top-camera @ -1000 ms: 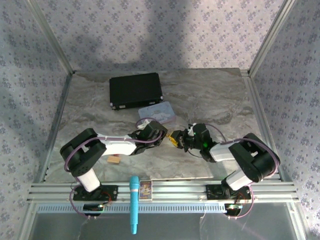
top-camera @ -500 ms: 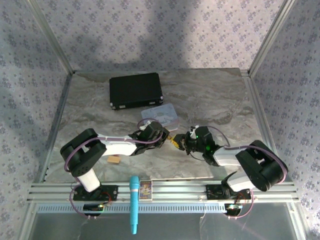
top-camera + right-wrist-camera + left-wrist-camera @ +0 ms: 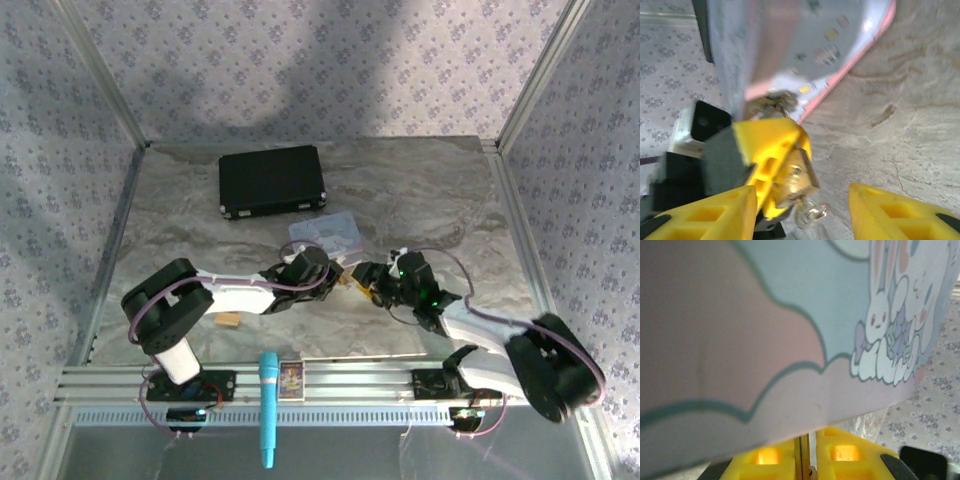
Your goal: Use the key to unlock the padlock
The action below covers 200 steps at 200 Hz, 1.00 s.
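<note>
Right arm's elbow has swung outward; the right gripper (image 3: pixel 366 283) holds its yellow jaws apart. The left gripper (image 3: pixel 340 277) clamps the small brass padlock (image 3: pixel 797 180), presenting it for unlocking.

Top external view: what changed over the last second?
The right arm swung its elbow out toward the near right corner, while the right gripper stayed at the padlock held by the left gripper. The pale blue tin slid slightly right and nearer. The black case and tan block stayed put.
</note>
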Each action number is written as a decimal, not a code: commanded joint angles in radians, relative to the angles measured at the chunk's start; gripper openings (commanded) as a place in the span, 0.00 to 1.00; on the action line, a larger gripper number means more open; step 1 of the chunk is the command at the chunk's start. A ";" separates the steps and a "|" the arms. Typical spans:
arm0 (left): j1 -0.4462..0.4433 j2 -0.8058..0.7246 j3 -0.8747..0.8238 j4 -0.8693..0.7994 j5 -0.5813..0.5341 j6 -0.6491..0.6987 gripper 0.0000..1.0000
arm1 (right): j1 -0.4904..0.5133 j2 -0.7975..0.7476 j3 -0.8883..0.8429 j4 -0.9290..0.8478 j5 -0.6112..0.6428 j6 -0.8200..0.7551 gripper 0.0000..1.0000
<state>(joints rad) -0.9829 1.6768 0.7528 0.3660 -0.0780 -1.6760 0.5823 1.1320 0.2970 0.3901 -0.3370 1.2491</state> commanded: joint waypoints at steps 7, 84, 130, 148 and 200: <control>-0.005 0.000 0.014 0.014 0.044 -0.016 0.00 | 0.003 -0.141 0.131 -0.494 0.166 -0.366 0.99; -0.007 -0.028 0.008 -0.093 0.017 0.031 0.00 | 0.087 -0.148 0.315 -0.799 0.491 -0.798 0.99; -0.005 -0.046 -0.009 -0.105 0.007 0.041 0.00 | 0.220 -0.052 0.312 -0.695 0.554 -0.909 0.89; -0.002 -0.046 -0.006 -0.115 0.012 0.043 0.00 | 0.310 -0.015 0.297 -0.583 0.551 -0.979 0.75; 0.004 -0.052 -0.024 -0.087 0.020 0.029 0.00 | 0.352 0.021 0.285 -0.469 0.485 -1.011 0.58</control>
<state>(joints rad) -0.9840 1.6577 0.7559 0.2840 -0.0673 -1.6318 0.9272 1.1332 0.5858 -0.1371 0.1612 0.2886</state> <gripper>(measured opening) 0.136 0.626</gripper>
